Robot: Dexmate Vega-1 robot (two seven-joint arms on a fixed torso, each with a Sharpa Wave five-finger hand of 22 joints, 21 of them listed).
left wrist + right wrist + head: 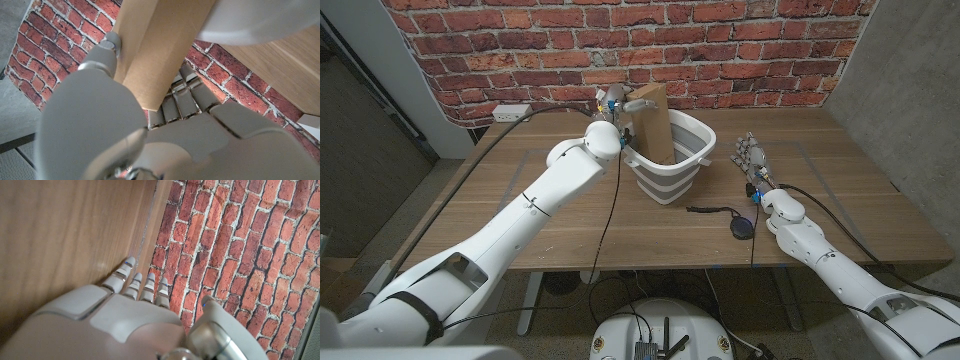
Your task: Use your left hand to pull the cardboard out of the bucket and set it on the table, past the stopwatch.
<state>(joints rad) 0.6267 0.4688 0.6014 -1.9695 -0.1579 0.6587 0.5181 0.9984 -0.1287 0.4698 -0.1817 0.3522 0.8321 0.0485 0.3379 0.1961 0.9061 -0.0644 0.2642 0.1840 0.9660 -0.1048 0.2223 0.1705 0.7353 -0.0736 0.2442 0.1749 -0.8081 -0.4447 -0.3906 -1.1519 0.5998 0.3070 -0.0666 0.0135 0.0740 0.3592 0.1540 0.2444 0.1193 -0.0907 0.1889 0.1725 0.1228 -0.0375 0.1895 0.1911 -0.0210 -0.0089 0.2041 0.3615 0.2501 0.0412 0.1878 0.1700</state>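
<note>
**Cardboard gripped at its upper end, bottom end inside the bucket**

The cardboard (pixel 652 125) is shown standing tilted in the bucket (pixel 685 165), its lower part inside and its upper end raised above the rim at the bucket's brick-wall side. The left hand (pixel 615 108) is seen at that upper end; in the left wrist view the cardboard (pixel 155 45) is held between the thumb on one face and the fingers (pixel 187 97) on the other, the fingers pressed side by side. No other contents can be made out in the bucket; its floor is hidden by the sheet.

The cardboard is judged to be light and stiff, with a matt surface that should not slip readily. A flat pinch across both faces near the top edge, as shown, is judged suitable; a hard squeeze could crease it, and the lower edge may catch on the rim if it is drawn out at an angle.

The stopwatch (pixel 742 226) lies in front of the bucket, toward the robot, its cord (pixel 708 209) stretched out beside it. The right hand (pixel 752 160) is seen beside the bucket, holding nothing, fingers extended and close together.
</note>
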